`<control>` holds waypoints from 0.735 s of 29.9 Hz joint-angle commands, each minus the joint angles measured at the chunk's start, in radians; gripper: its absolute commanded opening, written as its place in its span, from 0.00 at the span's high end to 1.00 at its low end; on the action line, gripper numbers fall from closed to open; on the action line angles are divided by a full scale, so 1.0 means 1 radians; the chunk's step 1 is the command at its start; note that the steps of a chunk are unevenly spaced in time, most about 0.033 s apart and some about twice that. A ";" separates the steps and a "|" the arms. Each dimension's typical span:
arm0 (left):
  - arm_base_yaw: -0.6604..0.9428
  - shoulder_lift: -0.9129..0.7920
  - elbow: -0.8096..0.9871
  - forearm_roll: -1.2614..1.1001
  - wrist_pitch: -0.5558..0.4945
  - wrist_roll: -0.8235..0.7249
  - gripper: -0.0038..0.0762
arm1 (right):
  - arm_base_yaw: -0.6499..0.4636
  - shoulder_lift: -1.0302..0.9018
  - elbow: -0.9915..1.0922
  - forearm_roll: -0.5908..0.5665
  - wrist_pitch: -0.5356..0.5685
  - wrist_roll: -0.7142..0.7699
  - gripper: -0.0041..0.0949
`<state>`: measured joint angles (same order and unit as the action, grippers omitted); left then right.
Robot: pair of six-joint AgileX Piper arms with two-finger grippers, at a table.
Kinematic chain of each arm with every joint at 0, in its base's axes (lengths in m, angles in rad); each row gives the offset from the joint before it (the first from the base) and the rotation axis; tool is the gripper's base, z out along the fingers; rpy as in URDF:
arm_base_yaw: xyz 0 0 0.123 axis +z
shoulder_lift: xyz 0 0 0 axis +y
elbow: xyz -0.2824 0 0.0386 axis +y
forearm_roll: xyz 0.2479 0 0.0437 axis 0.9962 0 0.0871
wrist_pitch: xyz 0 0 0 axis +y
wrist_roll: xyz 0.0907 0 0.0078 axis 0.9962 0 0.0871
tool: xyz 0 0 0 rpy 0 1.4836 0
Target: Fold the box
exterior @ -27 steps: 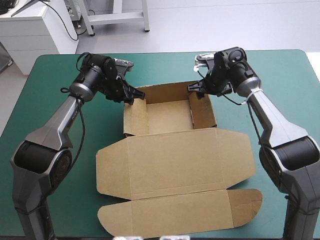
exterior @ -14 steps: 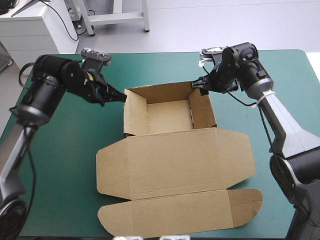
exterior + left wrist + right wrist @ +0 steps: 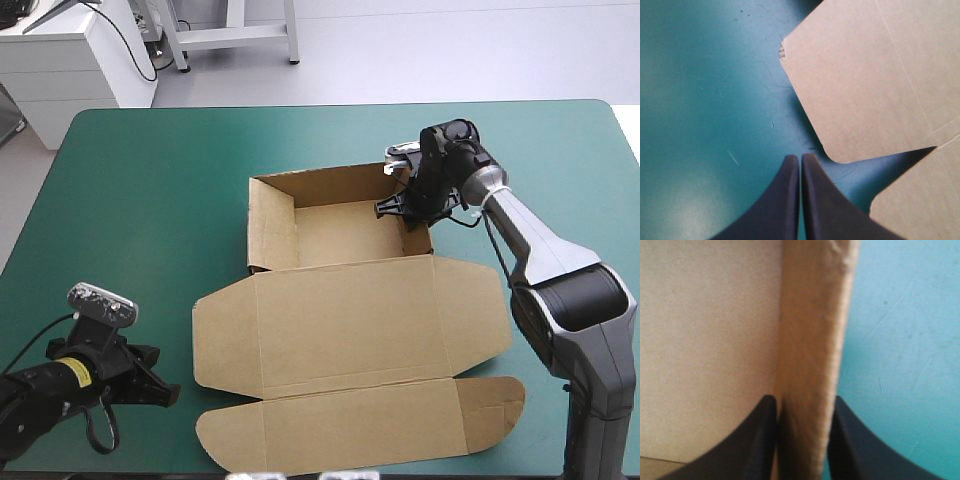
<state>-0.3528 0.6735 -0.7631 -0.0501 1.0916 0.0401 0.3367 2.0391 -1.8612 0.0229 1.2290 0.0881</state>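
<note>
No readable text, no labels, brands, numbers or signs, neither on the brown box [image 3: 345, 335] nor on the teal-green counter [image 3: 150, 200]

From high behind, looking forward and down over the whole worktop [image 3: 150, 200] and box [image 3: 350, 320]. From the left wrist, close over the teal-green cover [image 3: 700, 100], facing the lid's rounded side flap [image 3: 850, 90], also caught from above. From the right wrist, hard against the tray's right wall [image 3: 812, 340], likewise shared.
</note>
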 commanded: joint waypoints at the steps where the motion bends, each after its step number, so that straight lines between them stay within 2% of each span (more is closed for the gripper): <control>1: -0.004 -0.079 0.049 -0.012 -0.084 0.003 0.96 | -0.005 -0.051 -0.021 -0.003 0.001 -0.026 0.98; 6: -0.004 -0.149 0.104 -0.012 -0.106 0.003 0.96 | -0.026 -0.056 -0.079 -0.016 0.011 -0.043 0.98; 10: -0.004 -0.172 0.115 -0.012 -0.113 0.003 0.96 | -0.119 -0.081 -0.220 -0.014 0.017 -0.053 0.98; 14: -0.004 -0.173 0.119 -0.012 -0.120 0.003 0.96 | -0.281 -0.126 -0.323 -0.011 0.017 -0.078 0.98; 22: -0.004 -0.173 0.123 -0.012 -0.130 0.003 0.96 | -0.580 -0.122 -0.326 -0.011 0.014 -0.095 0.98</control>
<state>-0.3528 0.4929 -0.6132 -0.0501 1.0195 0.0401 -0.1724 1.9543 -2.1565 0.0000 1.2492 0.0108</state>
